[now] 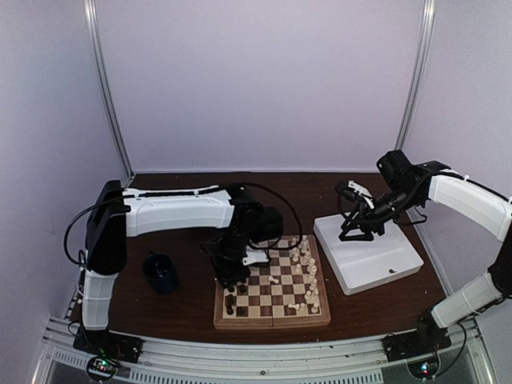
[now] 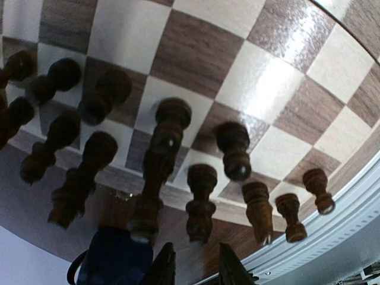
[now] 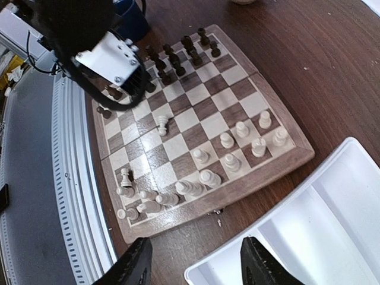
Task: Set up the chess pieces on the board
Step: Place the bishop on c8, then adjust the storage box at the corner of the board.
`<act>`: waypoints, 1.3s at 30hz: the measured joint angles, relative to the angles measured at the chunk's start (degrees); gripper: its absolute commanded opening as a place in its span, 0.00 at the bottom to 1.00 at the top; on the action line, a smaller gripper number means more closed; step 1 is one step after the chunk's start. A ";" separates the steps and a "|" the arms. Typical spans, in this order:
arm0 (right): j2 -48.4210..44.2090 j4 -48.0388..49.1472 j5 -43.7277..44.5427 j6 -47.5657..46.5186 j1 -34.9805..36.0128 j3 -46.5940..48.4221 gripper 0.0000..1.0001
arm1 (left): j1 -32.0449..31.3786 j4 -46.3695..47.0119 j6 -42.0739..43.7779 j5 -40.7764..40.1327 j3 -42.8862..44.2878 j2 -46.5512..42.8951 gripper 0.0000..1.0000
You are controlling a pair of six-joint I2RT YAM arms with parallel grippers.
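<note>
Closest to the lens, the left gripper [image 2: 199, 267] shows two dark fingertips slightly parted, and I see nothing between them. It hangs low over the dark chess pieces [image 2: 169, 122], which stand crowded along the left side of the board [image 3: 205, 113], all blurred in that view. Any lettering on the rig is too small for me to read. From overhead, the left arm [image 1: 176, 212] hides the board's far left corner and some dark men. The right gripper [image 3: 196, 264] stands wide apart and empty above the white tray [image 3: 332, 237]. Cream chess pieces [image 3: 228, 160] sit along the board's right side, some apparently toppled at the near corner. A blue cup [image 1: 162, 272] stands left of the board on the table [image 3: 285, 47].
</note>
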 measured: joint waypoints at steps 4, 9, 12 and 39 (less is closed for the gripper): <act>0.00 -4.96 2.23 -4.39 -4.96 1.11 0.55 | 0.00 -2.78 -0.15 -0.61 0.72 -3.30 0.27; 0.28 -9.73 9.49 -11.17 -9.79 0.94 0.52 | 0.00 -3.80 -0.13 1.55 7.19 -7.28 0.33; 1.07 -10.36 14.82 -14.93 -9.97 -0.55 0.48 | 0.00 -1.14 -0.15 3.50 12.28 -8.57 0.36; 13.97 -2.91 31.23 -28.94 5.60 -12.70 0.50 | 8.11 24.37 -6.73 15.80 15.85 -6.82 0.37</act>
